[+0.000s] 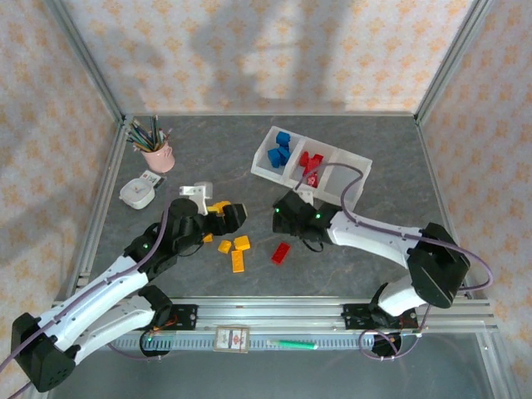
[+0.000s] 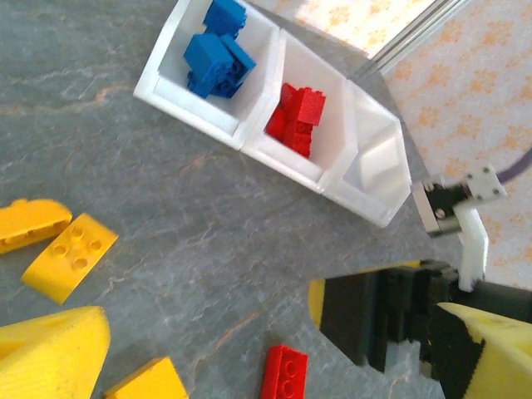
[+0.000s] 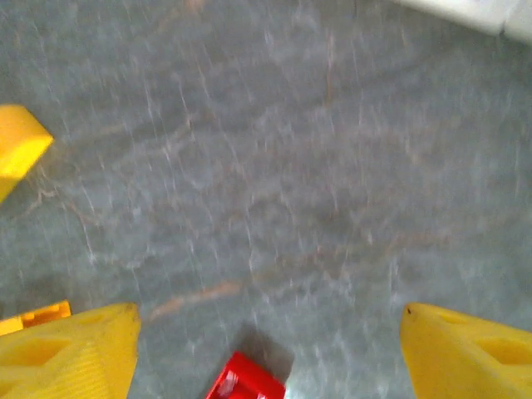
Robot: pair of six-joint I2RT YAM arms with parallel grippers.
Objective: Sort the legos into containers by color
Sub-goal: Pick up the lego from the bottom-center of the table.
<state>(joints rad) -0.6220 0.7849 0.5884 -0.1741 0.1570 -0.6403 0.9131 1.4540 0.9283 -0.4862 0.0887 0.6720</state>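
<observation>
The right hand (image 3: 266, 316) was held wide, and nothing was kept between its fingers (image 3: 75, 353). One red lego (image 3: 247, 381) was seen on the surface (image 3: 291, 166) just below this hand, between the two fingers but on the wrist side of the tips, and it was touched by neither of them. The tray (image 2: 187, 108) was found beyond the hand, near its back. Blue legos (image 2: 218, 51) were lying in one end compartment and red ones (image 2: 297, 116) in the middle one, while the third compartment (image 2: 374, 158) was without bricks.

The left hand (image 2: 274, 312) was also spread wide and empty, with its fingers pointed toward the right hand. Some yellow legos (image 2: 71, 258) were scattered close to its left finger, on the surface.

The red lego may be judged light, stiff and not fragile, so a firm squeeze would probably be tolerated. Its plastic sides are smooth, and it could be pushed along the surface or turned if only one corner were caught. It is oblong, so the best hold is expected across the short width, on the two long flat sides and near the middle of its length, with the fingers brought low to the surface. The studded top should not be pinched. Because the brick was lying behind the fingertips, the hand would probably need to be drawn back a little before being lowered. The middle compartment is judged to be the right place for it.
</observation>
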